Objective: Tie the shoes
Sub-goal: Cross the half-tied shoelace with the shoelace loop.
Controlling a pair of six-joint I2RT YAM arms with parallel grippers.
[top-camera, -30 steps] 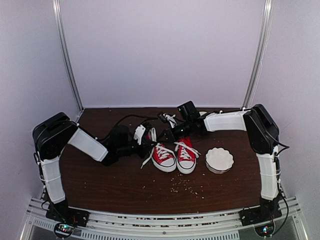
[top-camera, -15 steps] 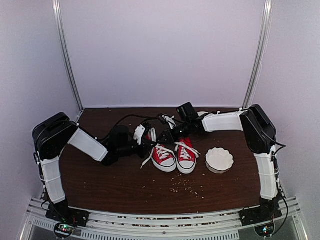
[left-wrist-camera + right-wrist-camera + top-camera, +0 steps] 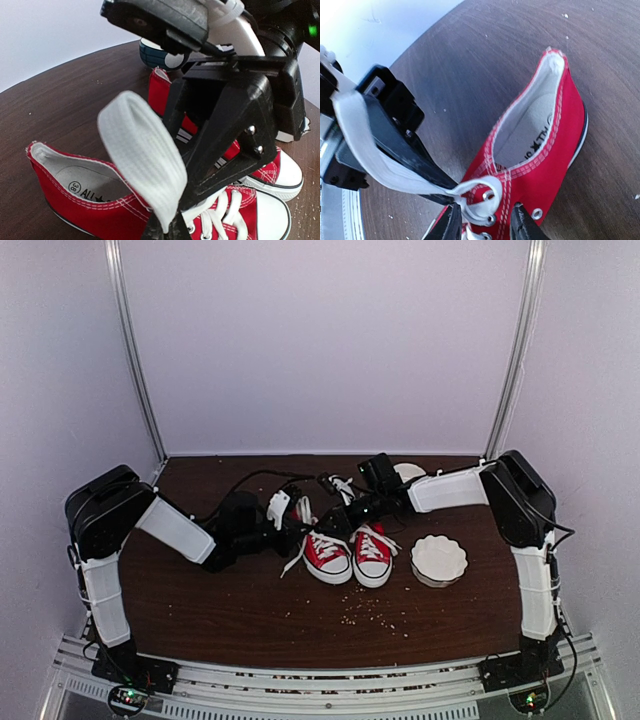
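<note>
My left pincer (image 3: pixel 165 229) is closed down on a flat white lace (image 3: pixel 142 150), which bows up out of the tips in 1 wide loop. The lace is soft and limp and weighs next to nothing. It will fold or twist wherever I let it, and I'd expect the woven face to slide through smooth pads once tension drops. Best hold, by my judgement: across the flat, close to the eyelets, not out at the free end.

The 2 shoes sit side by side mid-counter (image 3: pixel 220 600), toes toward the arm bases, touching or nearly so.
- The left shoe (image 3: pixel 327 554) looks like the one being worked, with the held lace running from its top eyelets.
- The canvas upper is soft and will cave in. The rubber sole and toe cap are stiff.
- The pair is small and light, so a hard pull would probably drag or tip a shoe rather than tighten anything.
- The right shoe (image 3: pixel 372 554) is laced, with a lace end trailing off its side.
- Crumbs (image 3: pixel 372 616) are scattered in front of the toes.

My right pincer (image 3: pixel 485 222) has its fingers apart, straddling a small lace loop at the left shoe's top eyelet. I can see nothing gripped.

In the way: the 2 pincers crowd nose to nose over the top of the left shoe's lacing, each filling the other's camera. A 2nd dish (image 3: pixel 408 472) sits behind the right arm, mostly hidden. A scalloped white bowl (image 3: pixel 439 558) sits just beside the right shoe, near that forearm.
</note>
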